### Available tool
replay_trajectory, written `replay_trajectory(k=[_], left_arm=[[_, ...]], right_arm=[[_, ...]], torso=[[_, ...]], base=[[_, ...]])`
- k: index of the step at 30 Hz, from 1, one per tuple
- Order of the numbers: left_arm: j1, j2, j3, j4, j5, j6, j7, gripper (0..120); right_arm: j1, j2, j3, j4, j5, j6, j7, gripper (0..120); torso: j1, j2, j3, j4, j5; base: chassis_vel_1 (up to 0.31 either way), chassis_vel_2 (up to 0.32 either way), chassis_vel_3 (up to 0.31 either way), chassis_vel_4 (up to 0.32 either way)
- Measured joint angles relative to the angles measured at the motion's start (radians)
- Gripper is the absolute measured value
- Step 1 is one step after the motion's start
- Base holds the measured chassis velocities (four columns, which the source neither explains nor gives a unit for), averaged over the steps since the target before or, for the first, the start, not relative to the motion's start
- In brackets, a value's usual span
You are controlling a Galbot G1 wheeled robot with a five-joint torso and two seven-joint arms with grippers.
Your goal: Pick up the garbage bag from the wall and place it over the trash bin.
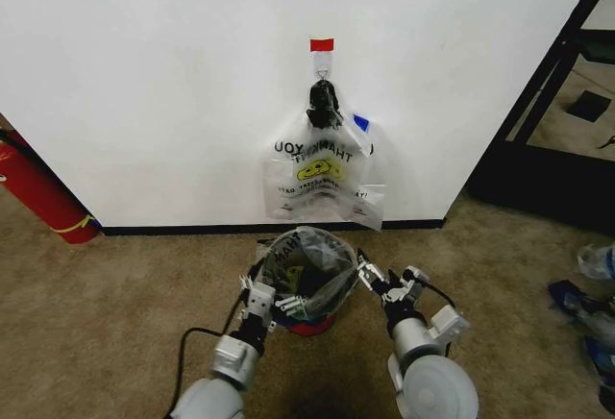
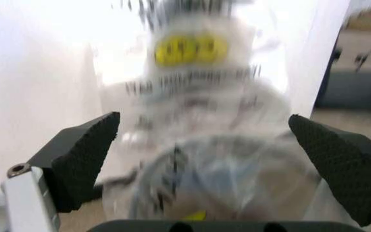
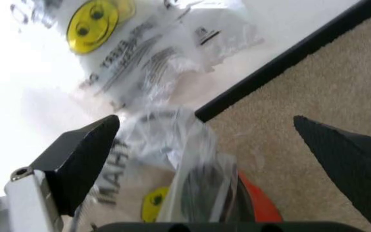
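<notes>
While garbage bag (image 1: 312,263) drapes over trash bin (image 1: 309,323) below the wall (image 1: 173,83), left gripper (image 1: 272,296) and right gripper (image 1: 373,278) flank it, jaws wide.

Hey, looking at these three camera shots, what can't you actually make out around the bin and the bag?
- Head view: the trash bin mesh is mostly hidden by the garbage bag over it; just its red base peeks out.
- Head view: the hook is hidden by the black knot of the bags still hanging on the wall.
- Left wrist view: motion blur makes the bag lettering unreadable.
- Right wrist view: the bin is cut off by the edge, between open jaws.
</notes>
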Motion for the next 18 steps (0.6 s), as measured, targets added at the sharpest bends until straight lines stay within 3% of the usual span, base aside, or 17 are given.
replay_trajectory(k=[1, 3, 8, 11, 18], left_arm=[[0.026, 0.015, -0.021, -0.069, -0.054, 0.005, -0.001, 100], [0.048, 0.018, -0.037, -0.105, -0.092, 0.008, -0.008, 100], [0.074, 0.008, -0.054, -0.108, -0.108, 0.004, -0.021, 100], [0.071, -0.002, -0.053, -0.093, -0.11, -0.001, -0.029, 100], [0.06, -0.016, -0.041, -0.074, -0.105, -0.001, -0.032, 100]], right_arm=[[-0.036, -0.01, -0.007, -0.001, -0.056, 0.018, -0.041, 100], [-0.084, -0.018, -0.015, -0.009, -0.121, 0.045, -0.086, 100], [-0.163, -0.047, -0.015, -0.018, -0.205, 0.102, -0.174, 100], [-0.212, -0.105, 0.011, -0.018, -0.25, 0.147, -0.262, 100], [-0.217, -0.157, 0.026, -0.066, -0.322, 0.183, -0.356, 100]], torso=[[0.0, 0.0, 0.0, 0.0001, 0.0], [0.0, 0.0, 0.0, 0.0001, 0.0001], [0.0, 0.0, 0.0, 0.0, 0.0], [0.0, 0.0, 0.0, 0.0, -0.0002], [0.0, 0.0, 0.0, 0.0, 0.0]], base=[[0.0, 0.0, 0.0, 0.0], [0.0, 0.0, 0.0, 0.0], [0.0, 0.0, 0.0, 0.0], [0.0, 0.0, 0.0, 0.0], [0.0, 0.0, 0.0, 0.0]])
